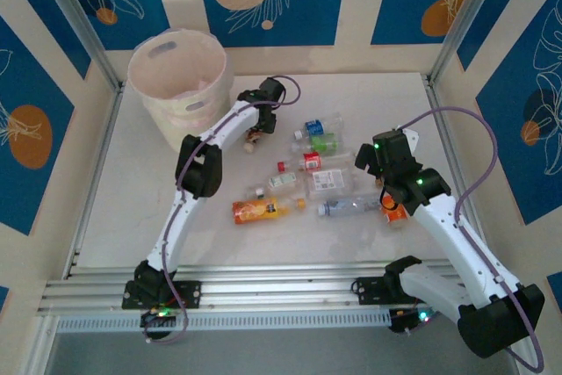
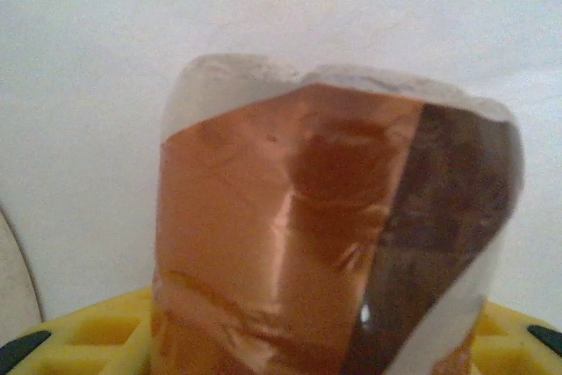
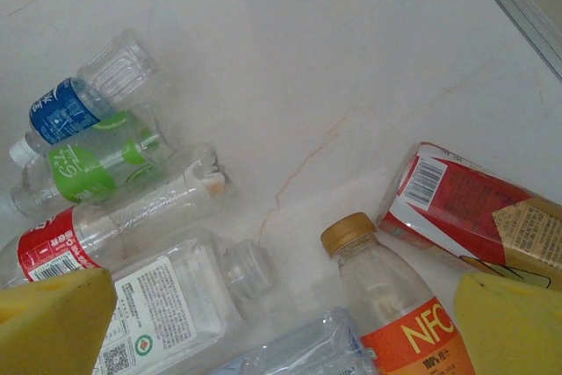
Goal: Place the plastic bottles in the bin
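From the top camera you see the bin (image 1: 187, 104) standing upright at 10 o'clock on the table (image 1: 123, 217). The left gripper (image 1: 255, 136) hangs near the bin, at its 4 o'clock. The loose plastic bottles lie flat in a cluster around the table's middle, well apart from the bin. The orange bottle (image 1: 257, 209) lies with its long axis 9 to 3 o'clock, cap toward 3. The right gripper (image 1: 385, 159) sits at the cluster's 3 o'clock edge.

In the left wrist camera a brown bottle (image 2: 290, 243) rises right against the yellow pads (image 2: 97, 331), its long axis 6 to 12 o'clock and its pale clear end at 12. The gripper is clamped on it.

In the right wrist camera the yellow fingertips (image 3: 53, 322) sit at 7 and 5 o'clock, spread wide and gripping nothing. Between them the NFC bottle (image 3: 399, 322) points its gold cap to 11 o'clock. At 3 o'clock a red-and-white carton (image 3: 474, 208) lies along 10 to 4. At 9 o'clock the blue-labelled bottle (image 3: 63, 111) and the green-labelled bottle (image 3: 83, 173) lie side by side, caps toward 8 and bases toward 2. The red-banded clear bottle (image 3: 132, 217) just below them shares that axis. The white-labelled bottle (image 3: 162, 300) points its neck toward 2.
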Robot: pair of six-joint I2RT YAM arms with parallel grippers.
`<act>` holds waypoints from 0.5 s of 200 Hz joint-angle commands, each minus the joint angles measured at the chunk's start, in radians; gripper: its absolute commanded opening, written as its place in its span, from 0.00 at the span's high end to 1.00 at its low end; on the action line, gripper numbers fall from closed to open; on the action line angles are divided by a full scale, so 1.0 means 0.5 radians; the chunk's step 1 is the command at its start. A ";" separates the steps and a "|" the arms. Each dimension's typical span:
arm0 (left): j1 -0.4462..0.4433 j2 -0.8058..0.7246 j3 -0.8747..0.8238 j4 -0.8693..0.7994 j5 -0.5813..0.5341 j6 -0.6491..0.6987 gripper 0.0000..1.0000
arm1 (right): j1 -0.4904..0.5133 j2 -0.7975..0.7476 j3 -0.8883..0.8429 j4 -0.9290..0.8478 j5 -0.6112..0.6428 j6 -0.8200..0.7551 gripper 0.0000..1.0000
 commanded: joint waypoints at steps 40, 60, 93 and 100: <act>-0.095 -0.253 0.278 -0.021 0.162 0.175 0.55 | -0.010 -0.050 0.012 -0.025 0.053 0.027 0.01; -0.140 -0.377 0.277 0.004 0.197 0.209 0.55 | -0.010 -0.056 0.015 -0.022 0.055 0.025 0.01; -0.218 -0.577 0.278 0.047 0.291 0.230 0.55 | -0.010 -0.058 0.015 -0.015 0.055 0.020 0.01; -0.236 -0.617 0.280 0.056 0.310 0.237 0.55 | -0.008 -0.059 0.016 -0.019 0.054 0.018 0.01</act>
